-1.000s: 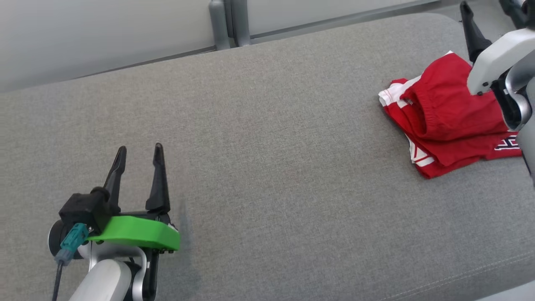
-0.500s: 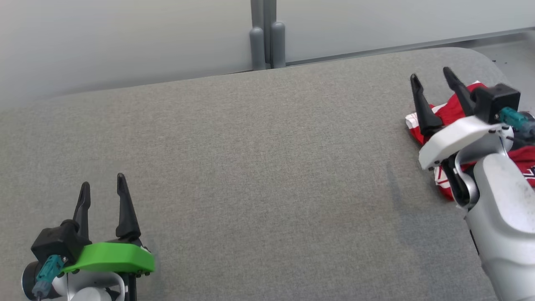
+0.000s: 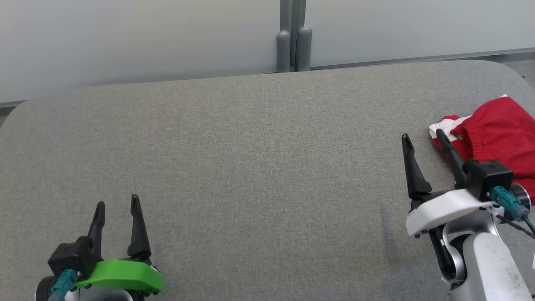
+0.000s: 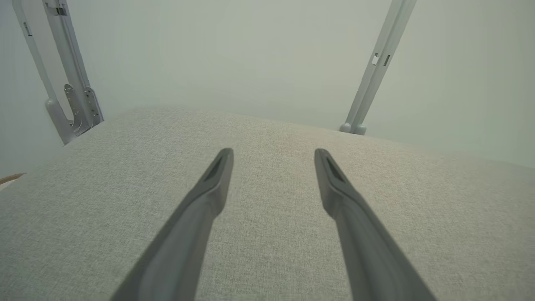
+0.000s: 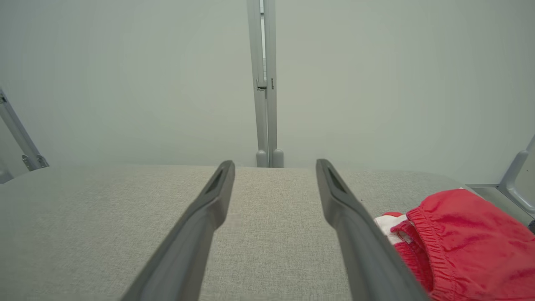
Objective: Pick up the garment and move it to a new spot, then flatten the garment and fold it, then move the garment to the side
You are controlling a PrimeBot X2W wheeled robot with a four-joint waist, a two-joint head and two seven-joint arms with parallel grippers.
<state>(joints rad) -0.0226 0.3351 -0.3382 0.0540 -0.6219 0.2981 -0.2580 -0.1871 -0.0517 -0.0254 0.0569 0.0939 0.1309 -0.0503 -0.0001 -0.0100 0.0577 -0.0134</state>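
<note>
At far right of grey cushion (image 3: pixel 250 159), red garment (image 3: pixel 501 125) lay folded, white trim showing. My right gripper (image 3: pixel 421 133) hung just beside it, jaws wide, empty; my left gripper (image 3: pixel 117 200) likewise.

1. Big grey fabric surface (image 3: pixel 250 167), rounded corners, woven texture (kinda couch-like).
2. Pale plain panels (image 3: pixel 125 37) right behind its far edge.
3. Double grey post (image 3: pixel 294 46) standing between the panels, round caps at the foot.
</note>
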